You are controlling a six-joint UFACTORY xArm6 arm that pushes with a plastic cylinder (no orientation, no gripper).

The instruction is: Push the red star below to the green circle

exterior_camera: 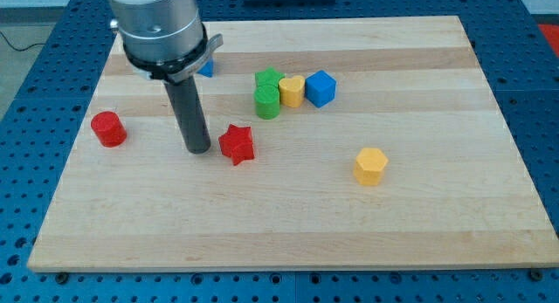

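Observation:
The red star (237,144) lies on the wooden board left of centre. The green circle (267,102) stands above and to the right of it, touching a second green block (267,78) behind it and a yellow heart-shaped block (292,90) on its right. My tip (199,149) rests on the board just left of the red star, close to its left edge or touching it.
A blue cube (320,88) sits right of the yellow heart. A red cylinder (109,128) is at the view's left. A yellow hexagon (370,166) is at lower right. A blue block (207,68) is partly hidden behind the arm.

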